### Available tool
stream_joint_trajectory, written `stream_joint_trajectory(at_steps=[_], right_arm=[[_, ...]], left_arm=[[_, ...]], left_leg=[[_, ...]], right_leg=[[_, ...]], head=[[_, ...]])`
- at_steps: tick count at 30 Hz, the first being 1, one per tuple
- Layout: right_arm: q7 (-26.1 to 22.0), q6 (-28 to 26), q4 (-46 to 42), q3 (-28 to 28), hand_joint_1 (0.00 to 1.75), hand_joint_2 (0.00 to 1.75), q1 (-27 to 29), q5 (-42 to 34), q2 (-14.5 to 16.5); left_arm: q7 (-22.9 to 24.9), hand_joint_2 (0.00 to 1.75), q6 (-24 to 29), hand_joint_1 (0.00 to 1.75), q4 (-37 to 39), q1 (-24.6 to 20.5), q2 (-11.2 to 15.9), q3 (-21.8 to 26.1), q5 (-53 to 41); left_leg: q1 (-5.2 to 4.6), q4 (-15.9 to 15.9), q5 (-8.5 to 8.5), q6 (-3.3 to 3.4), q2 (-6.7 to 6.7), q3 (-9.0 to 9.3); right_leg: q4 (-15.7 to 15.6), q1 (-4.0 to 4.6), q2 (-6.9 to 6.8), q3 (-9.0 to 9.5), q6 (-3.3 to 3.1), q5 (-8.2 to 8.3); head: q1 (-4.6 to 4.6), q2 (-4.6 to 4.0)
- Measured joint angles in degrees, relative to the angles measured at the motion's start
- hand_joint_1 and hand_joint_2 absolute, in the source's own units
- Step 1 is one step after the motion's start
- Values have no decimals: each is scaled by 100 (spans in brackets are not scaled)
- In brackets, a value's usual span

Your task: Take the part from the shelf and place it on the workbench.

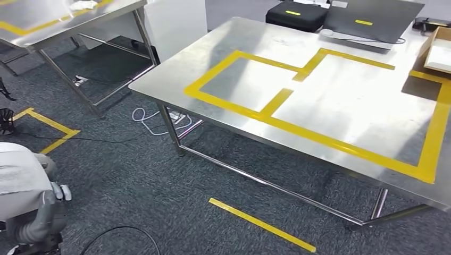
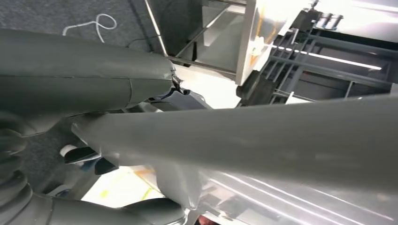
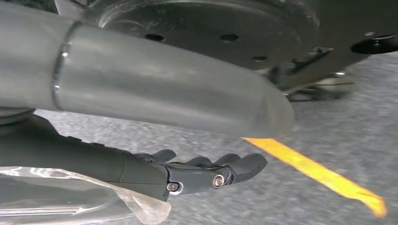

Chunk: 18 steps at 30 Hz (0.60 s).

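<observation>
Lining up with the workbench [image 1: 340, 101] is being called for, left hand [image 1: 40, 220] grip can't be told tbh, right hand [image 3: 206, 171] is being dangled open and empty.

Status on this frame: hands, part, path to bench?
Right hand open, low over the floor. Left hand low at the robot's side, grip unclear; part not made out. Workbench ahead, case and box at far edge.

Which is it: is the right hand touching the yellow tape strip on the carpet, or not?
Apart. The right wrist view shows a sliver of grey carpet between the right hand and the near end of the yellow tape strip.
</observation>
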Motion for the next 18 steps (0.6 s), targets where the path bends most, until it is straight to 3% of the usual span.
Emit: stream_joint_trajectory(at_steps=[1, 2, 3, 4, 5, 7, 9, 10, 12, 13, 14, 15, 17, 18], right_arm=[[11, 12, 3, -21, 0, 0, 12, -4, 5], [37, 25, 5, -45, 0, 0, 14, -12, 9], [71, 39, 6, -68, 0, 0, 8, -24, 13], [113, 49, 3, -90, 0, 0, -1, -38, 16], [149, 52, -6, -104, 0, 0, -18, -56, 15], [188, 56, -28, -129, 0, 0, -26, -106, 15], [190, 68, -41, -163, 0, 0, -27, -162, 16], [180, 78, -43, -181, 0, 0, -27, -181, 17], [143, 102, -45, -204, 0, 0, -28, -206, 19], [119, 114, -44, -207, 0, 0, -30, -209, 20], [96, 123, -43, -207, 0, 0, -33, -207, 21], [76, 128, -40, -207, 0, 0, -37, -201, 22], [52, 132, -33, -207, 0, 0, -44, -187, 28], [51, 131, -27, -207, 0, 0, -48, -184, 31]], left_arm=[[0, 175, 11, 175, 19, -5, 1, -8, 2], [-1, 175, 34, 175, 38, -8, 2, -16, 6], [-3, 175, 71, 175, 56, -15, 7, -29, 15], [-6, 175, 118, 175, 73, -26, 13, -48, 23], [-12, 175, 177, 175, 86, -41, 20, -78, 29], [-27, 175, 300, 175, 105, -80, 36, -139, 20], [-53, 175, 410, 175, 121, -100, 59, -184, 8], [-70, 175, 459, 175, 130, -100, 76, -204, 17], [-100, 175, 550, 175, 151, -95, 126, -234, 50], [-112, 175, 580, 175, 164, -92, 157, -237, 78], [-121, 175, 595, 175, 174, -90, 190, -229, 108], [-130, 175, 603, 175, 181, -90, 220, -213, 139], [-152, 175, 600, 175, 187, -86, 270, -151, 195], [-161, 175, 585, 175, 191, -79, 287, -112, 209]], left_leg=[[5, 15, -122, -33, 0, 148], [6, 31, -225, -68, 0, 246], [5, 49, -310, -108, 3, 302], [10, 65, -364, -144, 10, 338], [20, 85, -371, -179, 17, 335], [49, 309, -307, -233, 25, 258], [59, 808, -242, -256, 13, -12], [56, 1112, -295, -257, 8, -205], [50, 1693, -614, -262, 3, -660], [47, 1863, -785, -261, 1, -859], [44, 1890, -854, -255, -2, -994], [40, 1759, -759, -240, -15, -1058], [29, 1150, -156, -193, -151, -1025], [21, 868, 42, -166, -270, -1000]], right_leg=[[-253, -20, -44, -34, 31, 437], [-441, -19, -92, -40, 18, 789], [-533, -6, -123, -38, -26, 1073], [-534, 20, -139, -34, -91, 1183], [-525, 45, -116, -2, -167, 1121], [-551, 48, -49, 67, -254, 1091], [-603, 39, 8, 162, -312, 1056], [-621, 40, 34, 207, -334, 1033], [-648, 47, 120, 304, -367, 971], [-654, 52, 179, 358, -375, 934], [-656, 57, 245, 415, -378, 896], [-657, 59, 317, 473, -379, 861], [-660, 57, 454, 542, -367, 808], [-656, 58, 525, 565, -350, 789]], head=[[6, -1], [10, -2], [9, -3], [13, -3], [13, -3], [13, -2], [-1, -2], [-3, -2], [-5, -2], [-4, -2], [-3, -2], [-5, -2], [-6, -2], [-4, -2]])
